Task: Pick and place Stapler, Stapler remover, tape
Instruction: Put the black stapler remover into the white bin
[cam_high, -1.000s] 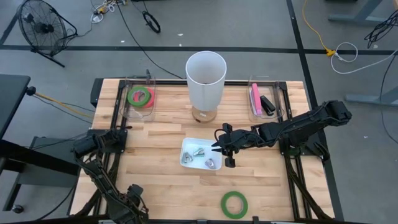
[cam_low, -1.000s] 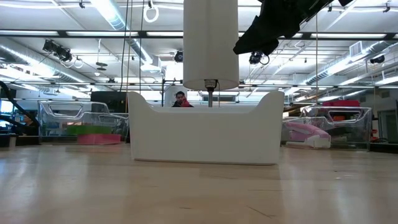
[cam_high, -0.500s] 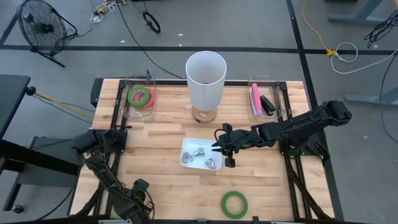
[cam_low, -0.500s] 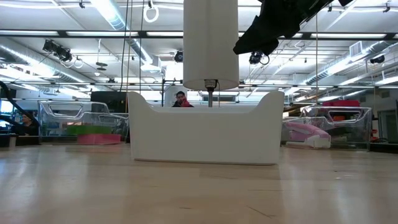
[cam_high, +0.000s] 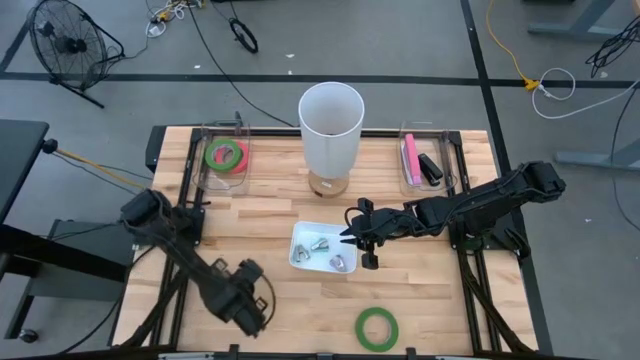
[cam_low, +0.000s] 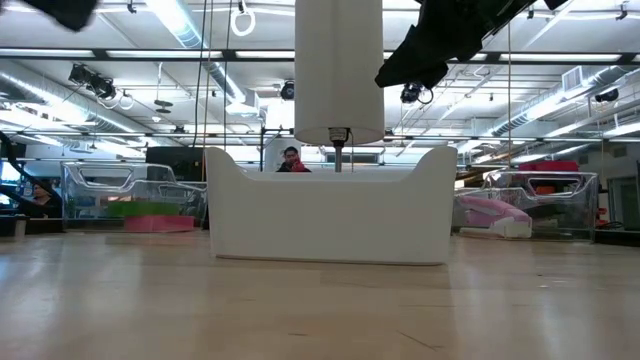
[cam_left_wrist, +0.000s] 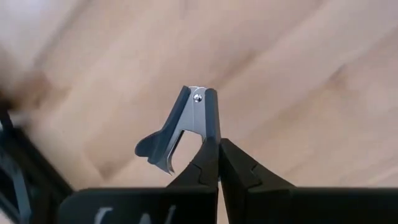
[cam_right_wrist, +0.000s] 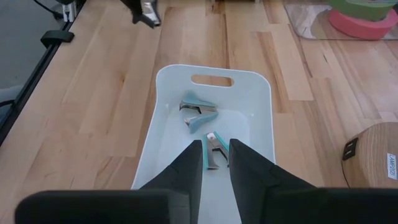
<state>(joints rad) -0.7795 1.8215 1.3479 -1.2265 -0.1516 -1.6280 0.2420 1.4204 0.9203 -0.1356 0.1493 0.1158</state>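
Observation:
My left gripper (cam_high: 252, 303) is over the near left part of the table, shut on a blue-grey staple remover (cam_left_wrist: 189, 121). It also shows far off in the right wrist view (cam_right_wrist: 147, 11). My right gripper (cam_high: 362, 243) hangs open and empty above the right end of the white tray (cam_high: 298, 232). Other staple removers (cam_right_wrist: 199, 107) lie in the tray (cam_right_wrist: 211, 70). A green tape roll (cam_high: 377, 327) lies flat near the table's front edge. A pink stapler (cam_high: 410, 158) and a black one (cam_high: 430, 168) lie in the far right bin. My left gripper pinches the staple remover between its two fingertips (cam_left_wrist: 211, 155), on the metal arm's end (cam_left_wrist: 210, 138) away from the pivot rivet (cam_left_wrist: 198, 94). The remover sticks out past the fingertips, its claws and one wing out to one side, lifted clear of the table.
A tall white cylinder (cam_high: 331, 125) stands on a wooden base at the far middle. A clear bin (cam_high: 226, 155) at the far left holds green tape on a pink roll. Bare wood lies between the tray and my left gripper. A person shows in the room beyond the table (cam_low: 290, 160).
My left gripper has gone from the table's near left corner toward the right and far side, nearer the tray, carrying the staple remover clear of the table. The left arm has stretched out over the table.

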